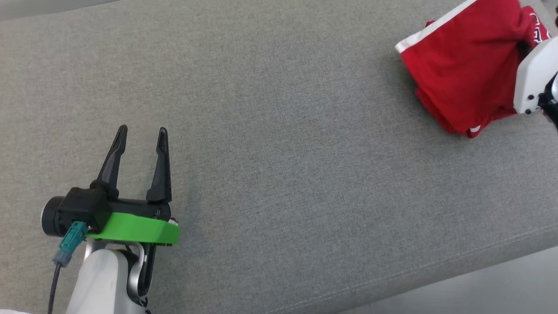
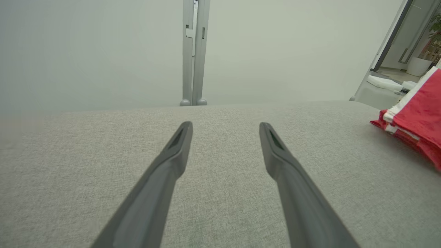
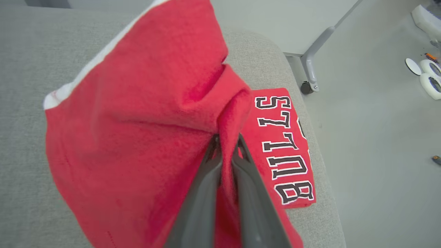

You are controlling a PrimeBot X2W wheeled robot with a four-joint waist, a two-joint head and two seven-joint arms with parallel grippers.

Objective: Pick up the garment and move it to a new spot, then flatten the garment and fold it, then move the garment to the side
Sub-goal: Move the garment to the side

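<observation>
Pinching a fold of the red garment [image 3: 131, 137], the right jaws are clenched on the cloth. In the right wrist view their two dark fingers [image 3: 203, 193] stand almost together with a ridge of red fabric squeezed between them, and the cloth around that ridge is drawn up into a peak. The garment [image 1: 462, 74] sits bunched on the grey cloth-covered tabletop [image 1: 279, 174]. A white band [image 1: 429, 28] runs along its far-left edge, and the pale forearm shell [image 1: 534, 74] of the right arm overlaps its right side. Just right of the pinched ridge, a flat part of the garment lies on the tabletop and carries black lettering [image 3: 286, 148] outlined in white that reads BULLS. Beyond the garment's right side the tabletop rounds off, and past that the floor [image 3: 379, 137] holds a caster leg [image 3: 310, 69] and some white tape rolls [image 3: 430, 74]. The left jaws are released and hold nothing. Their fingers [image 1: 113, 157] are spread apart above a green collar [image 1: 135, 229], well to the left of the garment and nearer the robot, over bare tabletop. In the left wrist view those fingers [image 2: 172, 165] point across the tabletop toward a grey post [image 2: 194, 51], and the garment [image 2: 420, 113] lies off to their right, well apart from them.
</observation>
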